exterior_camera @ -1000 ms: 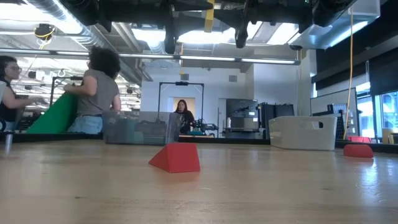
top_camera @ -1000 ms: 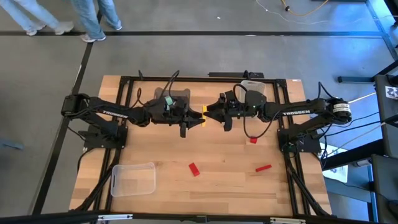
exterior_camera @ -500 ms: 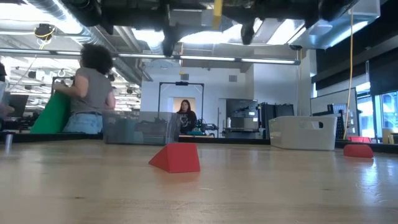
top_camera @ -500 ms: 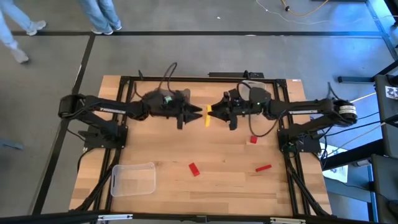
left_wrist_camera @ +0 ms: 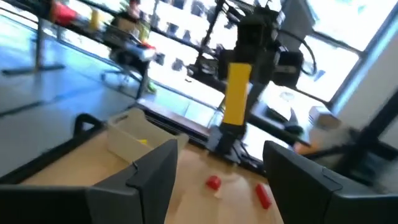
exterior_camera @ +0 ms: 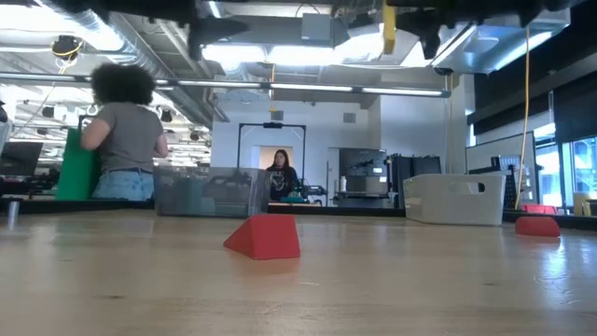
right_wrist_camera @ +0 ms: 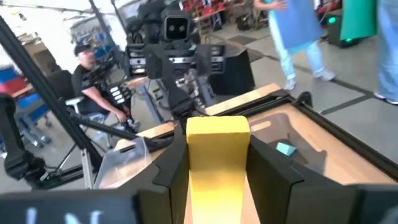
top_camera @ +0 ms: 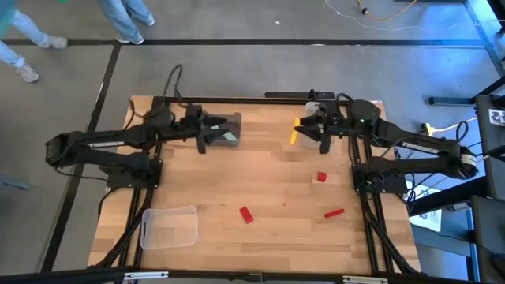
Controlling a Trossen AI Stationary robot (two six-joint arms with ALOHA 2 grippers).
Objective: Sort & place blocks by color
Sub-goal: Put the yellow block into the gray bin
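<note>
One yellow block (top_camera: 294, 132) clamped upright in right pincer (top_camera: 301, 132), long axis vertical, raised above worktop (top_camera: 276, 189) just beside white bin (top_camera: 322, 110). Left pincer (top_camera: 202, 142) wide, holding nothing, by dark bin (top_camera: 229, 130).

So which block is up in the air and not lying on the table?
The yellow block, pinched in the right gripper fingers near the table's far edge. The three red blocks lie flat on the wood.
</note>
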